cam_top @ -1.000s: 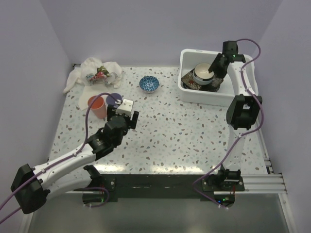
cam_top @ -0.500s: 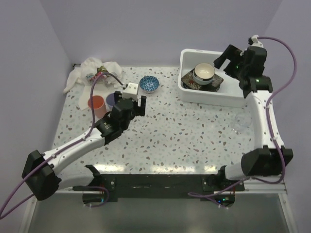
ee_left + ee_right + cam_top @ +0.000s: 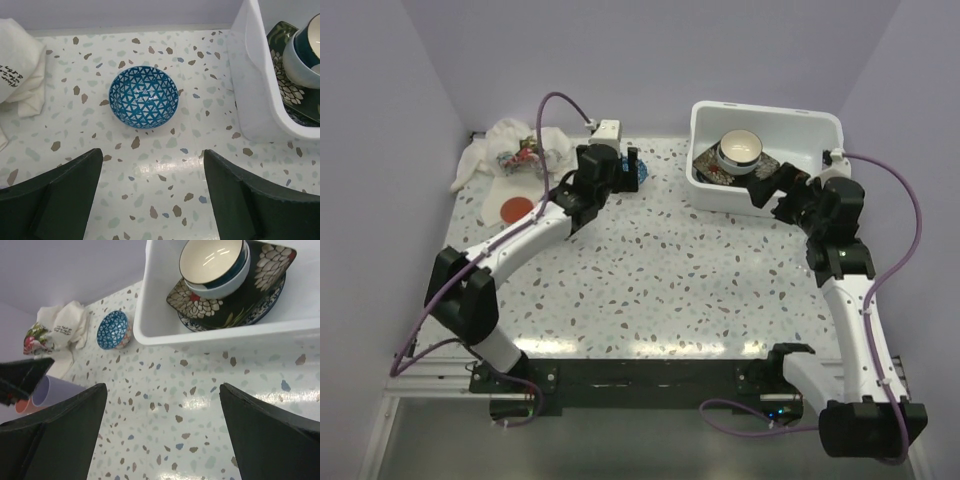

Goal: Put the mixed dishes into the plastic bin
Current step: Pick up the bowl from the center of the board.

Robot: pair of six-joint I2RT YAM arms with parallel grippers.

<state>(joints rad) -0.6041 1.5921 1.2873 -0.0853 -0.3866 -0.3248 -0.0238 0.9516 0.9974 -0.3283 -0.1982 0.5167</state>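
Far to the left of the plastic bin (image 3: 770, 108), a white cloth (image 3: 510, 145) is lying bunched, and an orange cup (image 3: 517, 210) is standing equally far left of the bin, nearer the arms. Closer to the bin, the left gripper (image 3: 151, 167) is hovering with jaws spread wide and empty. A blue-patterned bowl (image 3: 143, 97) is sitting on the table (image 3: 60, 60) just beyond its fingertips, near the bin's left wall. Inside the bin, a dark floral square plate (image 3: 262, 270) is carrying a cream-lined bowl (image 3: 212, 262). At the bin's near side, the right gripper (image 3: 162, 395) is hanging wide apart, holding nothing.
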